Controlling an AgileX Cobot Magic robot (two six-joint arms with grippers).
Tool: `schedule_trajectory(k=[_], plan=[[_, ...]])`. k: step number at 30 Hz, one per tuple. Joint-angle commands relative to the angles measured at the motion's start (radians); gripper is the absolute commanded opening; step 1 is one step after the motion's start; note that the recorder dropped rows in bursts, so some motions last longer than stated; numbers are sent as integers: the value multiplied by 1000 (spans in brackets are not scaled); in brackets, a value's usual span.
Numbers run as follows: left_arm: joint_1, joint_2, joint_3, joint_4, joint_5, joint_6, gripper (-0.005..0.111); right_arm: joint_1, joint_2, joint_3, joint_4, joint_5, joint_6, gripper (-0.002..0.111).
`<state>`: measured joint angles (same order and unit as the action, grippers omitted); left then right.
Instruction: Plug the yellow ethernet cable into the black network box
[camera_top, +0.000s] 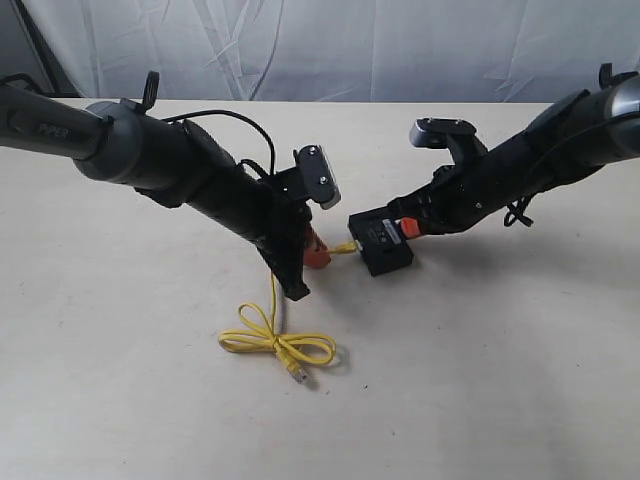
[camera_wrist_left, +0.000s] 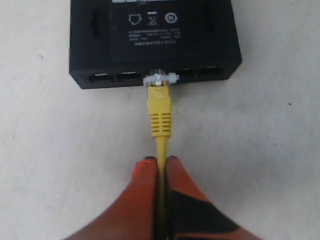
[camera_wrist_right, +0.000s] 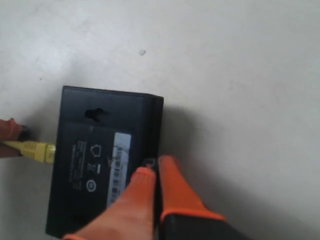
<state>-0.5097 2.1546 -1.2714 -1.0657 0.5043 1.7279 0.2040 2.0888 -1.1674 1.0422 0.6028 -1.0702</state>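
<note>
The black network box (camera_top: 385, 243) lies flat on the table, label side up. One clear plug (camera_wrist_left: 160, 79) of the yellow ethernet cable (camera_wrist_left: 160, 116) sits at the mouth of a middle port on the box (camera_wrist_left: 150, 45); how deep it goes I cannot tell. My left gripper (camera_wrist_left: 160, 161) is shut on the cord just behind the yellow boot. The rest of the cable (camera_top: 275, 343) lies looped on the table, with its free plug (camera_top: 298, 375) nearest the front. My right gripper (camera_wrist_right: 156, 167) is shut, its orange tips resting against the opposite edge of the box (camera_wrist_right: 95, 150).
The left arm (camera_top: 180, 165) reaches in from the upper left and the right arm (camera_top: 520, 155) from the upper right. A pale table (camera_top: 500, 380) carries everything, and a white curtain (camera_top: 350, 45) hangs behind it.
</note>
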Motion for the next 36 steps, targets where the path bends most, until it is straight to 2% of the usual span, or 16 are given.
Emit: schedule_trajectory(k=[1, 8, 14, 19, 26, 36], plan=[[-1, 6, -5, -18, 18, 0, 0, 8, -3, -4, 130, 103, -61, 0], [-1, 6, -5, -25, 16, 0, 0, 8, -3, -4, 130, 141, -59, 0], [-1, 6, -5, -49, 16, 0, 0, 8, -3, -4, 137, 203, 100, 0], [-1, 4, -20, -49, 34, -5, 0, 21, 17, -4, 139, 210, 102, 0], [-1, 4, -57, 20, 36, -111, 0, 46, 41, -4, 205, 167, 94, 0], [-1, 4, -57, 30, 17, -115, 0, 46, 41, -4, 198, 153, 94, 0]])
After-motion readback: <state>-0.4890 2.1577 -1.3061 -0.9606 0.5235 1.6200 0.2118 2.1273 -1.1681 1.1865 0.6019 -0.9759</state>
